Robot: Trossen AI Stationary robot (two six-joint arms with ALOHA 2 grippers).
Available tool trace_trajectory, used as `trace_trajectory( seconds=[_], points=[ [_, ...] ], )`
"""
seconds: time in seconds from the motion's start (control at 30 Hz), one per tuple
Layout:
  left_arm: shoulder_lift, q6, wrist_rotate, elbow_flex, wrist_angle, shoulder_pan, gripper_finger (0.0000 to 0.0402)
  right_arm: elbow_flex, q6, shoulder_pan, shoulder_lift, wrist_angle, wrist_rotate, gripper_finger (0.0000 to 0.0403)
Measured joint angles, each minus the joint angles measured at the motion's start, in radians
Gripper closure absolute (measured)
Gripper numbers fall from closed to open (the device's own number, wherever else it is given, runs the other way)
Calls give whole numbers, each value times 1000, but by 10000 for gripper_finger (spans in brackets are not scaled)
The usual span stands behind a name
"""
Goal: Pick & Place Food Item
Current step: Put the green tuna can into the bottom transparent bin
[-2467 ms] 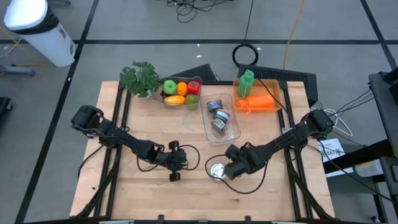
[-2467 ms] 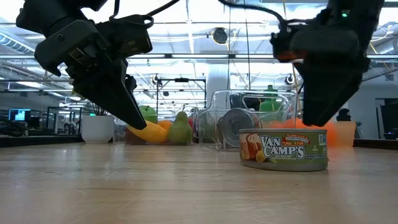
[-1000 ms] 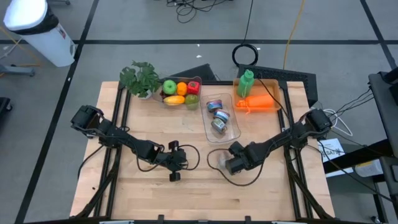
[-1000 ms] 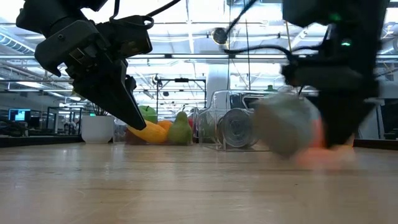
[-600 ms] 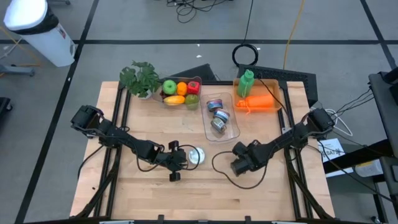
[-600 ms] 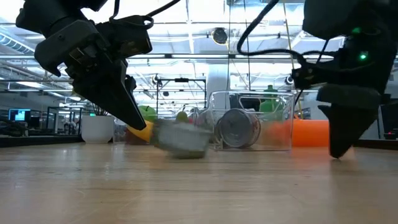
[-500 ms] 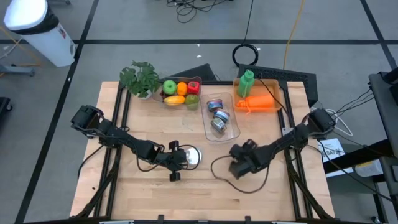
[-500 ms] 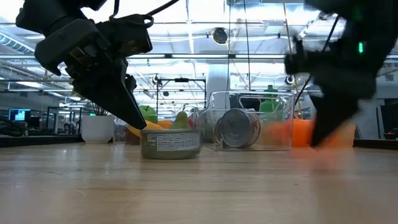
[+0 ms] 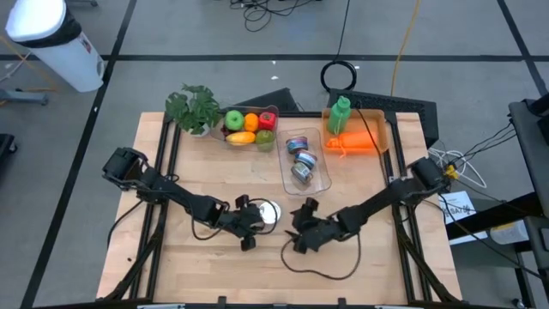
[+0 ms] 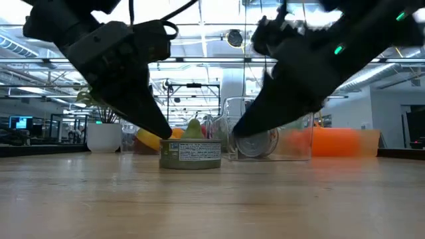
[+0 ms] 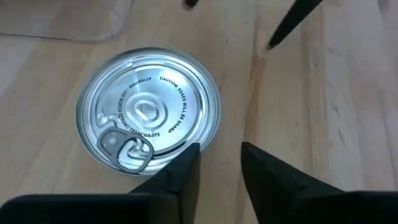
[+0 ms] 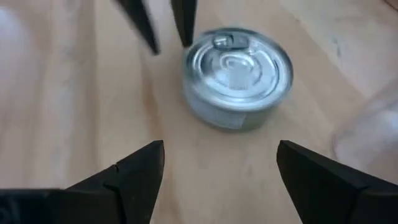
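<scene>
The can (image 9: 269,213) has crossed the table since the earlier frames, from under the right arm to the middle, beside the left arm. It stands upright on the wood, pull-tab lid up. The left gripper (image 9: 251,225) sits just beside it, its two fingers (image 11: 186,171) narrowly parted with nothing between them, one tip at the can's rim. The right gripper (image 9: 300,230) has swung in on the other side and points at the can, fingers (image 12: 140,168) spread wide, holding nothing. Behind the can stands a clear tray (image 9: 324,180) with more cans (image 9: 299,158) in it. Farther back are a box of fruit (image 9: 250,126), a small plant (image 9: 195,106), and an orange tray (image 9: 377,129) holding a green bottle (image 9: 340,114).
</scene>
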Motion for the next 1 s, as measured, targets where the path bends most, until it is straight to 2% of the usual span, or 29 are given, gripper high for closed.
trace_trajectory(
  seconds=[0.1, 0.27, 0.43, 0.53, 0.7, 0.87, 1.0],
  points=[
    [27, -9, -23, 1, -29, -2, 239, 1, -42, -27, 54, 26, 7, 106],
    [20, 99, -135, -4, -20, -43, 184, 2, -39, -59, 136, 82, 9, 91],
    [10, 160, -153, -7, -3, -61, 166, 3, -111, -101, 206, 251, 13, 72],
    [3, 151, -192, -7, -46, -64, 175, 3, -108, -117, 221, 303, -6, 64],
    [-64, 121, -245, -10, -174, -86, 212, 3, -81, -123, 222, 304, -25, 63],
    [-98, 48, -349, -12, -311, -78, 249, 2, -82, -123, 222, 322, -27, 63],
    [-90, 87, -361, -15, -197, -46, 270, 2, -81, -123, 222, 325, -27, 64]
  ],
)
